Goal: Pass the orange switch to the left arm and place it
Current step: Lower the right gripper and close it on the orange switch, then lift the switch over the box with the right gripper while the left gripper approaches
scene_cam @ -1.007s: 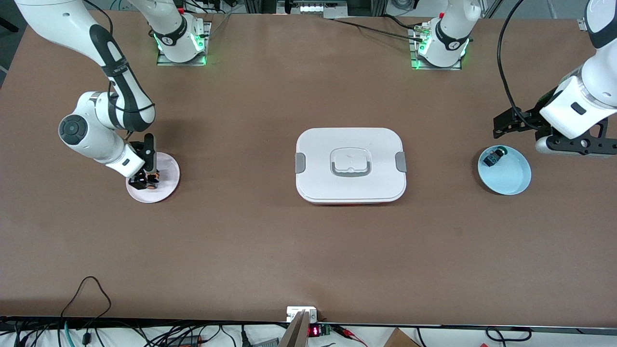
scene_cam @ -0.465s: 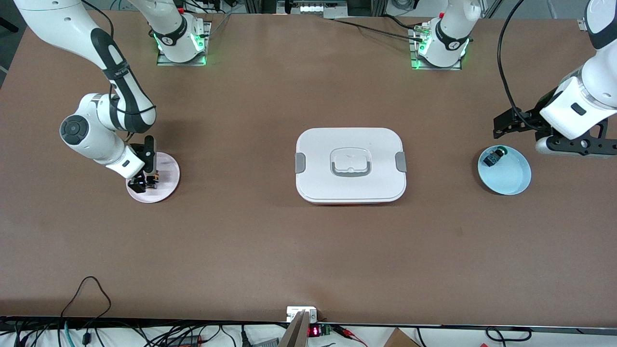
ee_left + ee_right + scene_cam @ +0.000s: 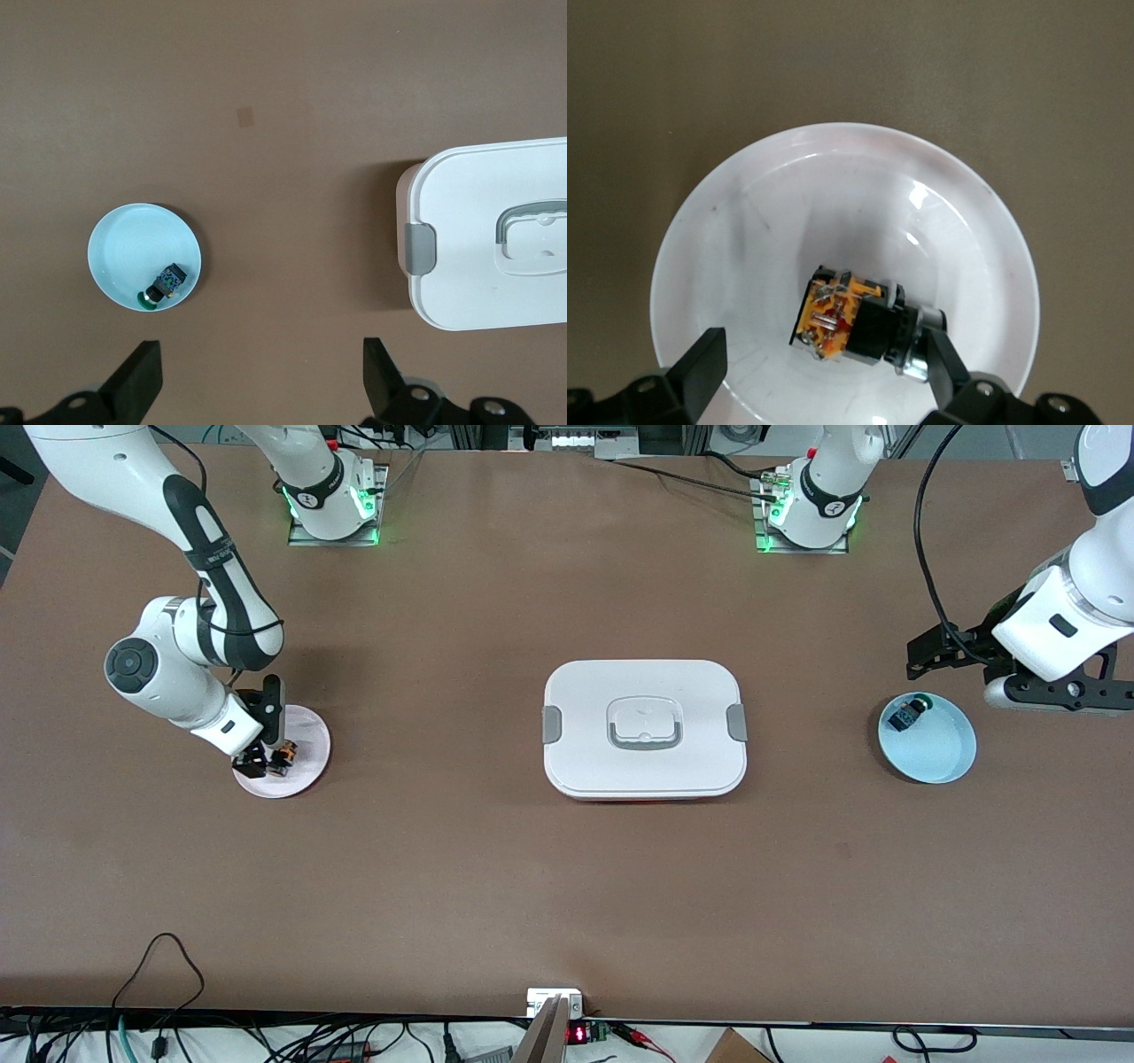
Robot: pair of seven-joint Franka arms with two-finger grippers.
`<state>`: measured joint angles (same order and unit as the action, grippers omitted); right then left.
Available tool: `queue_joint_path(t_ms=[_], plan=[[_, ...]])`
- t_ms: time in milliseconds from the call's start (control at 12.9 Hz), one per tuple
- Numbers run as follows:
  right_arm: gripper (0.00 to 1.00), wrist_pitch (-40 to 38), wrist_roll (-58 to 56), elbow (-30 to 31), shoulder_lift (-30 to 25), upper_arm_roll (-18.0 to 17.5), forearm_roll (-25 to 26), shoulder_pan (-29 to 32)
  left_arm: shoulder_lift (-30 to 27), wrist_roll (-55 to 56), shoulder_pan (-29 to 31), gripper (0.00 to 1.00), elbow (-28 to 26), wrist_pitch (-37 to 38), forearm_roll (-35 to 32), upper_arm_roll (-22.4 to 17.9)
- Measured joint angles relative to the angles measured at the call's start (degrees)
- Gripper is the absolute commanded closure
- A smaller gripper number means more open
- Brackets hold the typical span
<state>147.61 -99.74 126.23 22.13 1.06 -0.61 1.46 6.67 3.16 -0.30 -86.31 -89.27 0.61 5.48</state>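
orange-and-black switch point(image 3: 859, 320), pinkish-white plate point(image 3: 306, 775), white box point(image 3: 644, 771), perhaps pale-blue dish point(image 3: 939, 757).

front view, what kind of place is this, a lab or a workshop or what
Most likely a robotics lab bench: two white arms bolted to a brown table, cables and small electronics along its near edge, and a staged setup of a white box between a pink plate and a blue plate.

The desk point(image 3: 496, 886) looks matt brown; the box point(image 3: 645, 779) smooth white plastic; the pale plate point(image 3: 744, 230) glossy under the plastic-and-metal orange switch point(image 3: 850, 320).
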Motion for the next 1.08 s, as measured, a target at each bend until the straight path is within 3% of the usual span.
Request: queue_joint_path(t_ms=[542, 852, 1085], plan=[[0.0, -1.4, 8.6, -0.2, -0.2, -0.2, -0.3, 0.8, 0.0, 0.0, 0.0, 0.0, 0.0, 0.0, 0.0, 0.0], [0.0, -10.4, 11.1, -5.7, -0.7, -0.7, -0.3, 0.3, 0.0, 0.0, 0.0, 0.0, 0.0, 0.0, 0.0, 0.0], [0.0, -11.0, 14.2, -6.6, -0.4, -0.7, -0.4, 0.4, 0.0, 0.0, 0.0, 0.0, 0.0, 0.0, 0.0, 0.0]])
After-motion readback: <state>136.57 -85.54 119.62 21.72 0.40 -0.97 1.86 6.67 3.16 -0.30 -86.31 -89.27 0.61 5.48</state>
